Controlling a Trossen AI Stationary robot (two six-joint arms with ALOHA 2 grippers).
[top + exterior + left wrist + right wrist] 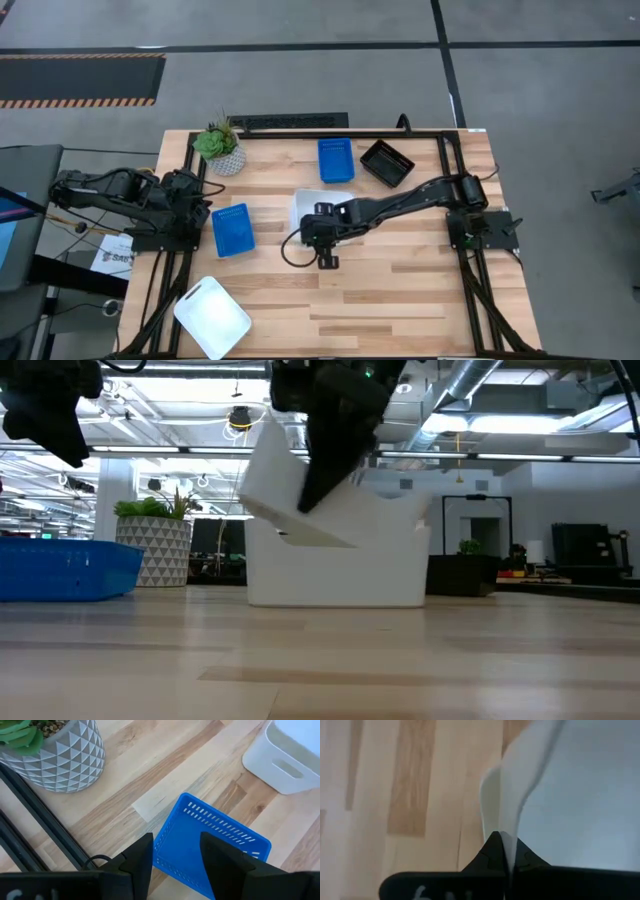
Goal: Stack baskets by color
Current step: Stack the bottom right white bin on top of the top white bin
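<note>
My right gripper (318, 488) is shut on a white basket (272, 482), which hangs tilted over a second white basket (345, 570) standing on its base at the table's middle (308, 203). A flat white board (212, 317) lies near the front left. One blue basket (232, 230) lies at the left, with my left gripper (177, 856) part open, high above the table to its left. Another blue basket (335, 160) and a black basket (386, 163) sit at the far side. My right gripper pinches the thin side wall (512, 820) of the white basket at its rim, one finger inside and one outside. The fingers slant down from above. The basket hangs tilted, its low end (320, 538) down at the second white basket; whether they touch I cannot tell.
A green plant in a patterned white pot (222, 150) stands at the far left corner. A black frame (450, 150) runs along the table's far side and both its sides. Bare wood (400, 300) lies toward the near right.
</note>
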